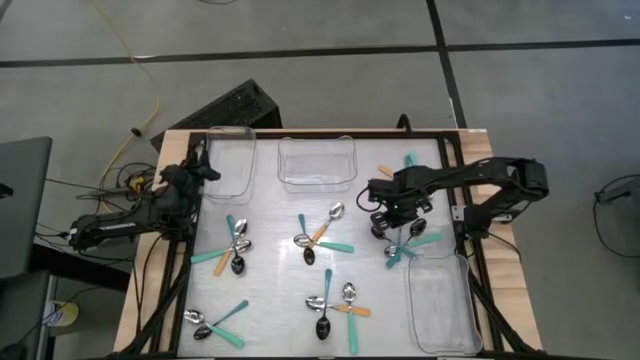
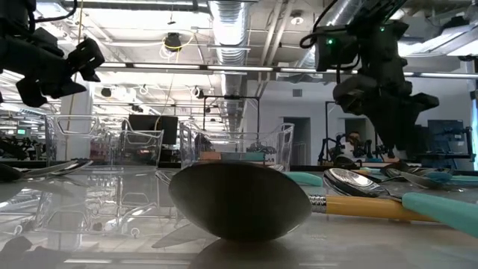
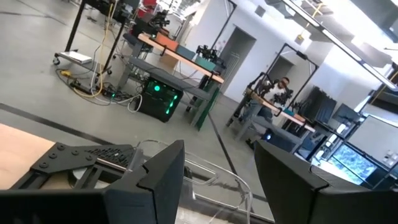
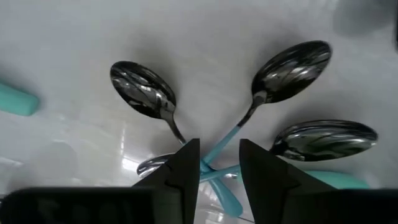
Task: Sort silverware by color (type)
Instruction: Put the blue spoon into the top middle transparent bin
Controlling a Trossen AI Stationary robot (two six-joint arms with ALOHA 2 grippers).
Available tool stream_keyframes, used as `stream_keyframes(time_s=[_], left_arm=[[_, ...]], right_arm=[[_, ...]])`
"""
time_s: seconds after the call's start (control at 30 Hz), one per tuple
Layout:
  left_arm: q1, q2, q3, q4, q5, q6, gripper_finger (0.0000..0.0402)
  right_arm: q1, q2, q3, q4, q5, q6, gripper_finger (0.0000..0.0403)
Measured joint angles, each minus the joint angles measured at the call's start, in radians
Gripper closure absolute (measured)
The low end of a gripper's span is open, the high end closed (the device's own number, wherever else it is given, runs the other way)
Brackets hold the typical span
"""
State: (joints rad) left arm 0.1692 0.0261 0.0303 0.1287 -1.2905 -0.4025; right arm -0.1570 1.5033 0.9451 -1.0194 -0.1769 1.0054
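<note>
I see three bins on the table [image 1: 270, 215]: one bin [image 1: 228, 165] at the far left corner, a second bin [image 1: 317, 162] beside it at far centre, a third bin [image 1: 440, 305] at the near right. Spoon clusters lie between them: one left [image 1: 235, 250], one centre [image 1: 320, 238], two nearer the front edge [image 1: 215, 322] [image 1: 335, 305], and one far right [image 1: 405, 240], under my right gripper [image 1: 385, 222]. My left gripper [image 1: 195, 172] sits beside the corner bin.

Three clear plastic bins on a pale bench [image 1: 270, 215], one at the far-left corner [image 1: 229, 165], one at far centre [image 1: 317, 162], one along the near-right edge [image 1: 441, 305], black computer tower and yellow cable [image 1: 135, 70] on grey floor beyond
</note>
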Motion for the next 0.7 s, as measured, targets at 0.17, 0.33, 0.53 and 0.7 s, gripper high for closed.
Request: stream_keyframes(time_s=[0.17,0.33,0.53,0.7], left_arm=[[0.0,0.0,0.0,-0.016,0.003,-0.003,0.0219],[0.0,0.0,0.0,-0.023,0.042,-0.003,0.0219],[0.0,0.0,0.0,-0.031,0.117,-0.003,0.0219],[0.0,0.0,0.0,-0.05,0.368,0.044,0.0219]], right_arm=[[0.01,0.007,0.0,0.005,0.0,-0.009,0.027],[0.029,-0.008,0.0,0.01,0.002,-0.009,0.027],[0.056,-0.012,0.0,0.01,0.002,-0.011,0.027],[0.066,-0.012,0.0,0.011,0.006,-0.011,0.027]])
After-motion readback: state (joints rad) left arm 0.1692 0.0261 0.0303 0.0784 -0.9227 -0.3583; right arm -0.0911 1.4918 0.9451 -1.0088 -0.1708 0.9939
